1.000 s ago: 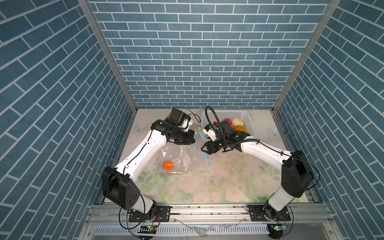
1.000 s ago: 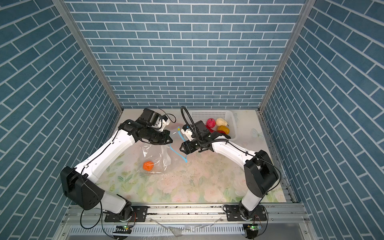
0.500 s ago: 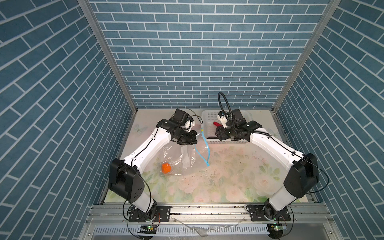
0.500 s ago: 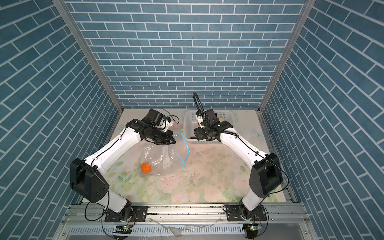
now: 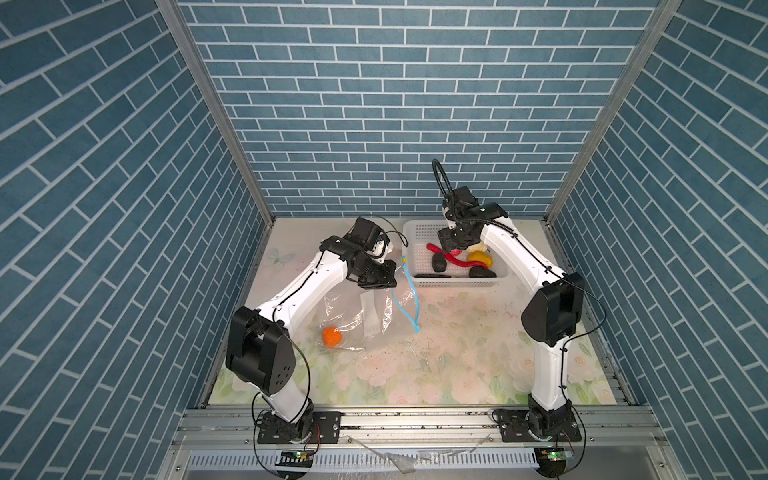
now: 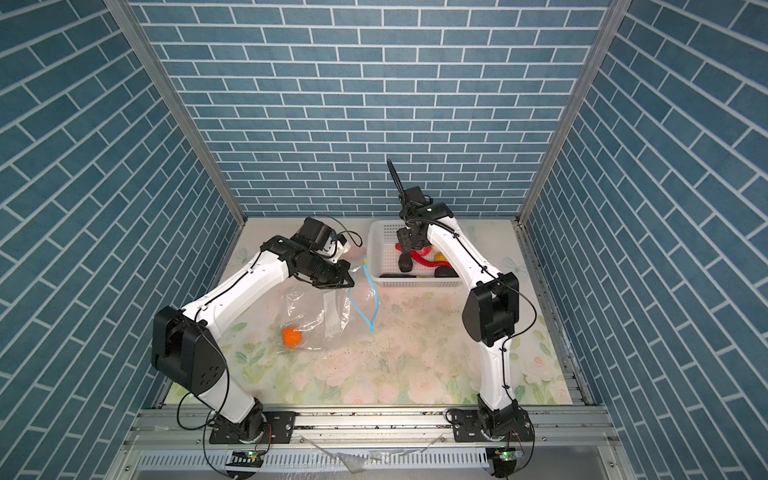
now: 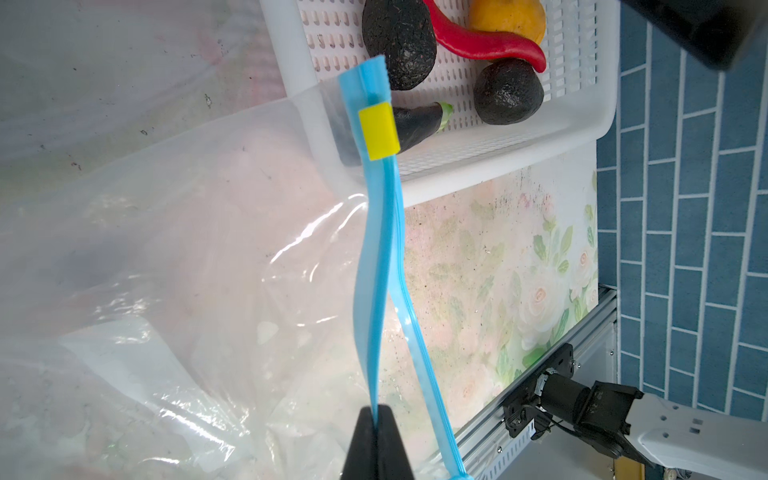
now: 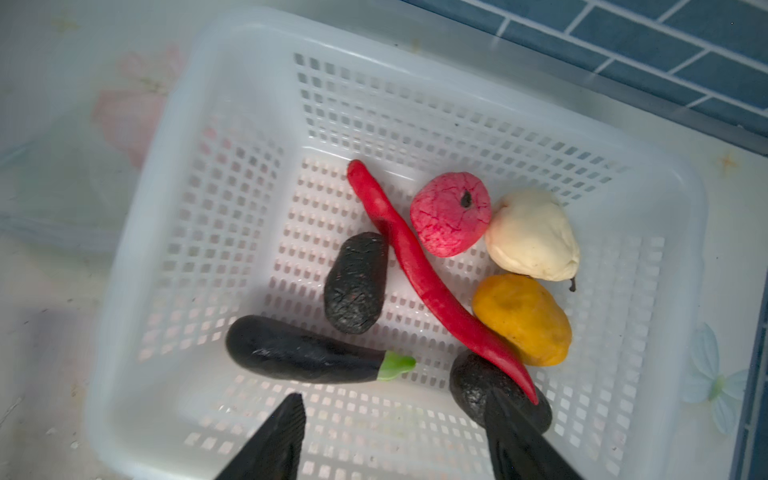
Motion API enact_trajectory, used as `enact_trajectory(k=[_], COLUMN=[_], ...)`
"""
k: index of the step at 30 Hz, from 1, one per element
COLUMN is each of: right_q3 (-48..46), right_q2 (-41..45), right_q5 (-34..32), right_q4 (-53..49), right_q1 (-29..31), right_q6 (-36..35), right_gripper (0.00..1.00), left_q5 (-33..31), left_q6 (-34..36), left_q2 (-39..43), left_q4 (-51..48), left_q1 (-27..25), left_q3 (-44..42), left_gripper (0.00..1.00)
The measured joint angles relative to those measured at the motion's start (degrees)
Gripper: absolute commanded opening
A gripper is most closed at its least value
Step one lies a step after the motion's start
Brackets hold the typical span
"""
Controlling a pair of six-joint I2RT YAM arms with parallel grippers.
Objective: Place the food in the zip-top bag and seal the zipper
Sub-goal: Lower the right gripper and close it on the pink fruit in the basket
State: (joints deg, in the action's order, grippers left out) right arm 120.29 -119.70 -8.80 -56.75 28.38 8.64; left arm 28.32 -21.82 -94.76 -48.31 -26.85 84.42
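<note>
The clear zip-top bag (image 5: 365, 316) lies left of centre with an orange ball (image 5: 331, 336) inside. My left gripper (image 7: 377, 411) is shut on one lip of the blue zipper (image 7: 380, 257) and holds it up, so the mouth gapes. The yellow tab (image 7: 379, 131) sits at the strip's far end. My right gripper (image 8: 395, 395) hangs open over the rest of the food with nothing between its fingers: red chilli (image 8: 419, 270), pink ball (image 8: 449, 214), cream lump (image 8: 532, 237), yellow-orange fruit (image 8: 523, 320), two black lumps (image 8: 355, 282), aubergine (image 8: 299, 355).
The food lies in a white perforated basket (image 5: 415, 232) at the back of the floral table, right beside the bag's mouth. Blue brick walls close in on three sides. A metal rail (image 5: 415, 419) runs along the front edge.
My right gripper has swung away from the bag's mouth to the back and now hovers over the basket. The left gripper keeps its hold on the zipper lip.
</note>
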Motion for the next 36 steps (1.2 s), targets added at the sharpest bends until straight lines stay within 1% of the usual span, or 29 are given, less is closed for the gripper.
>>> enact_trajectory(k=[4,8,12,19,24,31,36], right_q3=[3.7,10.3,14.2,15.1,15.2,19.9,20.0], right_q2=[-4.1,-9.5,-13.6,-17.0,-18.4,-22.6,-24.6], right_q5=[0.2,0.7,2.4,5.1,5.5,5.8,5.5], right_q4=[-1.8,-3.4,-4.1,-2.9,-0.9,0.4,1.2], right_q1=[-2.4,-3.9,-5.3,-6.3,-6.6,-6.7,-6.7], right_q6=[0.5,1.1,2.1,3.1,3.1,2.9,2.8], right_gripper=[0.72,0.72,0.72,0.72,0.72,0.73,0.75], left_q5=[0.0,0.0,0.0,0.0,0.1,0.1,0.3], left_q6=[0.0,0.0,0.0,0.0,0.0,0.0,0.0], left_q2=[-0.7,-0.9,-1.4,-2.6,-2.8,-2.8,-2.8], left_q4=[-0.2,-0.3,-0.3,-0.5,-0.6,-0.7,-0.7], left_q1=[0.0,0.0,0.0,0.0,0.0,0.1,0.2], left_q3=[1.1,1.6,2.0,2.6,2.8,2.9,2.9], left_gripper=[0.00,0.00,0.00,0.00,0.00,0.00,0.00])
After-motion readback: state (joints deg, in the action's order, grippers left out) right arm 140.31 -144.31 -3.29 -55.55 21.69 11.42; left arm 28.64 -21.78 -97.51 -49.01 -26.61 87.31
